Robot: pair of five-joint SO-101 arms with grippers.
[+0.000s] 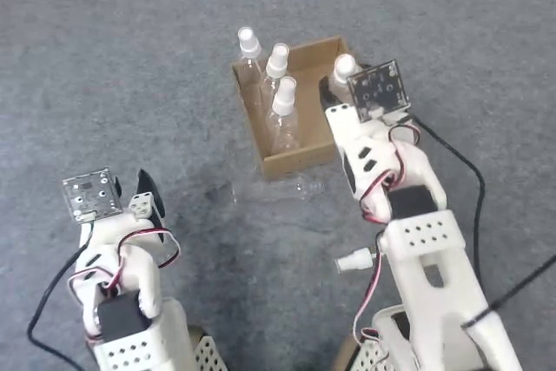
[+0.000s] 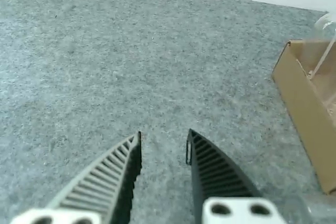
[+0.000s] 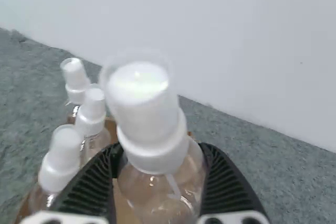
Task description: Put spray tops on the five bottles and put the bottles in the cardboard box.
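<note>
Your right gripper [image 3: 160, 151] is clamped on a capped bottle [image 3: 149, 124], upright at the cardboard box [image 1: 295, 161] wall. Its base is hidden, so you cannot tell if it is inside. Three capped bottles [image 1: 284, 97] stand in the box to the left of the gripper. Your left gripper [image 2: 163, 141] is spread apart over bare carpet [image 2: 105, 51]. A clear bottle [image 1: 274, 188], barely discernible, lies between the grippers, and a loose spray top [image 1: 354, 260] lies behind the right one.

My white-shelled left arm [image 1: 122, 293] sits folded back at the near left, and its left gripper [image 2: 164, 135] points forward with ribbed black jaws parted and holding nothing. My right arm [image 1: 417, 241] stretches ahead, its right gripper [image 3: 157, 153] clamped on either side of an upright clear plastic bottle with a white spray top [image 3: 144, 103].
</note>
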